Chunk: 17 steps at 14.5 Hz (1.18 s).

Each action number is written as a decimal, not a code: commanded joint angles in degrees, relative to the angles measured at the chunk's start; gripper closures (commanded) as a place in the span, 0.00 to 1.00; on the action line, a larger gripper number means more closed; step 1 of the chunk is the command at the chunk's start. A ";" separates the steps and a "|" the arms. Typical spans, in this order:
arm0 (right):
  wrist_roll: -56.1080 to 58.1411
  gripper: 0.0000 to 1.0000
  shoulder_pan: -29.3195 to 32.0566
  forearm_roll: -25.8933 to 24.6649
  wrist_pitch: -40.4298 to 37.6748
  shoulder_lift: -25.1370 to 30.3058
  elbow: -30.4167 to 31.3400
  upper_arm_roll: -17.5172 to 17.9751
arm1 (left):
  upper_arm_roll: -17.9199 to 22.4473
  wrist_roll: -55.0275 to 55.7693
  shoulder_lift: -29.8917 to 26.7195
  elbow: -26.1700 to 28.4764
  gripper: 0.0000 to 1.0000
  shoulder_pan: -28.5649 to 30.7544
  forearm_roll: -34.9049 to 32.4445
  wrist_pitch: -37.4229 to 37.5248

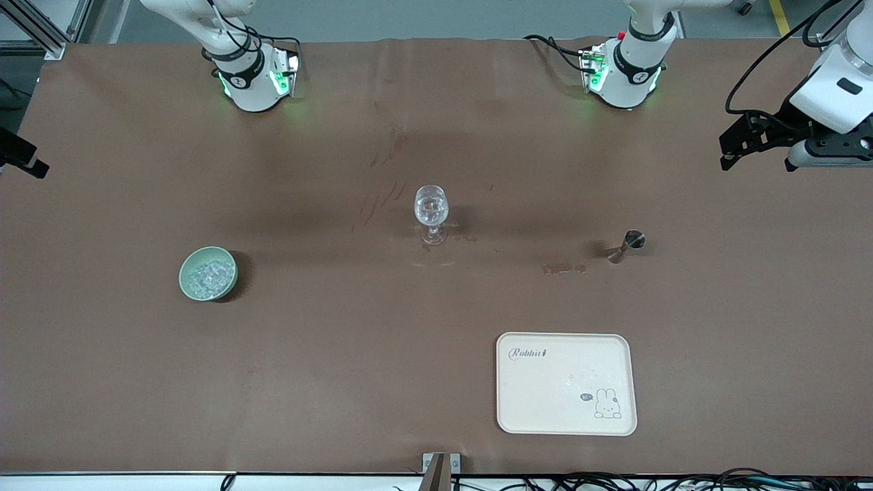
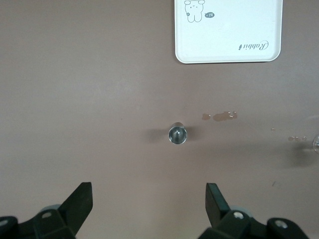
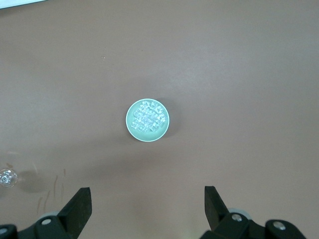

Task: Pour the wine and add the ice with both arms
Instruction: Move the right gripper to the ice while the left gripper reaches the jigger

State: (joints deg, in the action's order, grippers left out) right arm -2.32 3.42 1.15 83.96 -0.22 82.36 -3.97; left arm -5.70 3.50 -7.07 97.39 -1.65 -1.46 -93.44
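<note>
Table [image 1: 136, 382]: a brown cover is spread over it, with small wet stains [image 1: 563, 268] seen between the wine glass and the jigger.
Ice [image 1: 208, 275]: a glittering heap of small clear cubes is held in a pale green bowl [image 1: 185, 281] toward the right arm's end of the table. The heap is round rather than long, so no long axis or pointing direction can be told; the bowl stands upright, mouth up.
Wine glass [image 1: 432, 213]: it is set upright on its stem near the middle of the table — clear, with something glinting inside that cannot be identified.
Jigger [image 1: 626, 246]: a small metal double cone is stood on end toward the left arm's end, its open mouth turned up in the left wrist view.
Tray [image 1: 518, 409]: a cream tray with a rabbit print and the word "Rabbit" is laid flat, nearer to the front camera than the jigger.
Left gripper [image 2: 148, 199]: it is held high over the jigger, fingers spread wide, nothing gripped.
Right gripper [image 3: 148, 201]: it is held high over the bowl of ice — fingers spread wide, nothing gripped.
</note>
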 commanded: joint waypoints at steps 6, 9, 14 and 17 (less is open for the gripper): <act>-0.05 0.00 0.63 0.69 0.06 1.10 1.22 0.37 | 0.16 -0.69 6.09 -6.85 0.00 0.24 -0.12 1.77; -0.75 0.00 0.71 -0.01 0.15 0.48 1.13 0.28 | 0.43 -0.60 9.26 -7.48 0.00 0.85 -0.73 1.60; -1.19 0.00 0.45 -0.10 4.60 -1.63 6.11 0.28 | 0.43 0.98 17.33 -7.56 0.00 5.34 -0.29 1.15; -1.28 0.00 0.45 0.25 15.93 -1.45 17.62 0.28 | 0.52 8.77 23.05 -9.85 0.00 5.34 -0.21 1.15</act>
State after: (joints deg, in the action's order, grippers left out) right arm -2.57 3.58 1.13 93.65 -2.75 92.01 -4.12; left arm -5.04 7.28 11.81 91.13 4.10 -1.46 -93.30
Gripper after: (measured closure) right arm 0.000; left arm 0.000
